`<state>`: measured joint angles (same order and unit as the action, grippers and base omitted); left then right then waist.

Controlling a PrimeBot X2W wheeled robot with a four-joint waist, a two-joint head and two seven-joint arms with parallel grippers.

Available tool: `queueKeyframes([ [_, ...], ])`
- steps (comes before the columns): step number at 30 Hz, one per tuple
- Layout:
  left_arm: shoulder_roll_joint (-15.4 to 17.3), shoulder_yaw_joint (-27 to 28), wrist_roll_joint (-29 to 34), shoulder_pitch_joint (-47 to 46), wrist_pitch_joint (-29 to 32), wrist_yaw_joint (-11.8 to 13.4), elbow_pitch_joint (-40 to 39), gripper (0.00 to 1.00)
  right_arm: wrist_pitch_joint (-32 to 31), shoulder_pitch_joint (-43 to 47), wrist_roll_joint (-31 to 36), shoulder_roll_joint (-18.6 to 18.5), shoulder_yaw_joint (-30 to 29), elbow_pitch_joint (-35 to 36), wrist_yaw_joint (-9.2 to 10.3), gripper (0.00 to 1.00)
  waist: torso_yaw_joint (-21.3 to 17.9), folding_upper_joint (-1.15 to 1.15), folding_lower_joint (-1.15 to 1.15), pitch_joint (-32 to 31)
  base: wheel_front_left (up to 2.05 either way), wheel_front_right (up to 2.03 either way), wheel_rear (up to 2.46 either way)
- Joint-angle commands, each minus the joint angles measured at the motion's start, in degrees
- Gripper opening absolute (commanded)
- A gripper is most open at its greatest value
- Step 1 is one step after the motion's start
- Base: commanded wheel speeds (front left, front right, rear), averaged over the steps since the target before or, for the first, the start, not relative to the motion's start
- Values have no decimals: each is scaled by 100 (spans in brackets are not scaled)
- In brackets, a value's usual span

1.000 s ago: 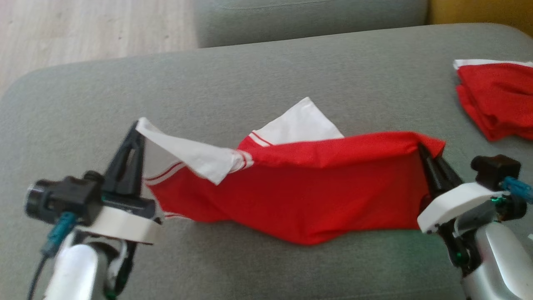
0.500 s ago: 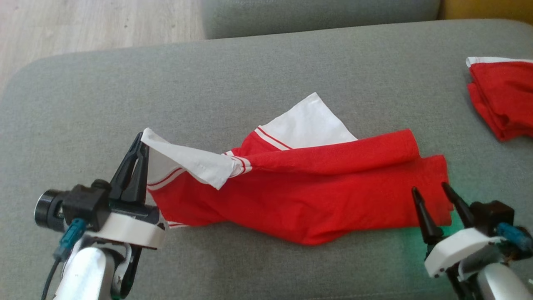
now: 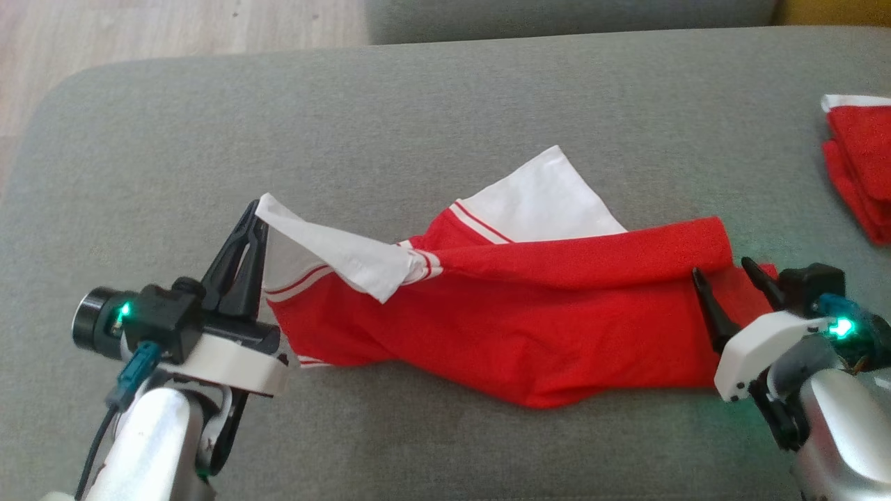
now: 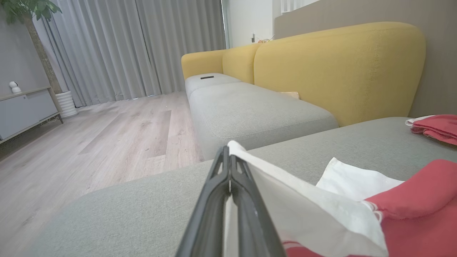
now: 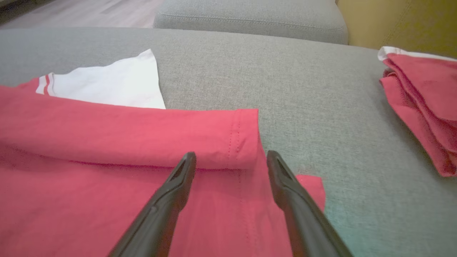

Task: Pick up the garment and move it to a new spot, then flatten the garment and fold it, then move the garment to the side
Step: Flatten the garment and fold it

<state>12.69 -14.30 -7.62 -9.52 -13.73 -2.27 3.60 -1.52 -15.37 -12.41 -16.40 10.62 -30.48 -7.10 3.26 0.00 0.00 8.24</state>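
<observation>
Shirt [image 3: 529, 334] lies mid-cushion on the grey sofa seat [image 3: 418, 104], long axis 9-to-3 in the head view. Red body, white sleeves with thin red stripes at the seam. Thin, limp cloth that creases easily.

Left claw [image 3: 253, 209]: fingers pressed together on the corner of one white sleeve at the 9 o'clock end, holding it up off the seat. The cloth drapes from the tips toward 3 o'clock. The other sleeve lies flat, a white triangle poking out at 12 o'clock.

Right claw [image 3: 721, 268]: fingers apart, nothing between them, over the hem at the 3 o'clock end. Can't tell if the tips touch the cloth.

Key relation: the far long edge of the red body is rolled over toward 6 o'clock, a soft tube along the 9-3 axis. In the right wrist view its stitched hem end sits at 12 o'clock of the right claw's tips, with one finger [image 5: 173, 185] just beside it. Right arm is plainly nearer; left is occupied at the opposite end. My read: flattening isn't done. The next grab should take that rolled end and draw it toward 12 o'clock to unroll.

Seat is a coarse grey weave, likely grippy, so I'd expect the cloth to drag, not slide. A second folded red piece [image 3: 860, 160] sits at 2 o'clock, well apart.
</observation>
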Motion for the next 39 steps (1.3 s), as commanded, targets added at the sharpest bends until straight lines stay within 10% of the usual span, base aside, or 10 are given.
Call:
queueKeyframes([
  [1,133,209,43,-315,-45,-7,-162,0,55,-186,-116,-82,93,109,-39,100,54,0,0,13,0,0,0],
  [8,158,152,62,-390,-73,-11,-64,0,200,-485,-922,-105,359,-387,-39,95,185,0,0,32,0,0,0],
  [13,189,147,60,-371,-86,14,-34,0,328,-669,-1291,-116,557,-712,-39,3,200,0,0,23,0,0,0],
  [14,193,146,58,-370,-87,18,-27,0,357,-701,-1345,-124,596,-775,-39,0,201,0,0,18,0,0,0],
  [27,263,434,-323,382,-84,141,-839,0,1222,296,-2243,-571,358,393,-39,0,-1,0,0,-847,0,0,0],
  [34,445,572,-635,944,480,141,-2002,0,-100,1807,-2398,-687,-686,2893,-39,0,-195,0,0,-1084,0,0,0],
  [39,465,452,-756,838,758,32,-2053,0,-948,1781,-2251,-314,-809,3282,-39,0,-235,0,0,-973,0,0,0],
])
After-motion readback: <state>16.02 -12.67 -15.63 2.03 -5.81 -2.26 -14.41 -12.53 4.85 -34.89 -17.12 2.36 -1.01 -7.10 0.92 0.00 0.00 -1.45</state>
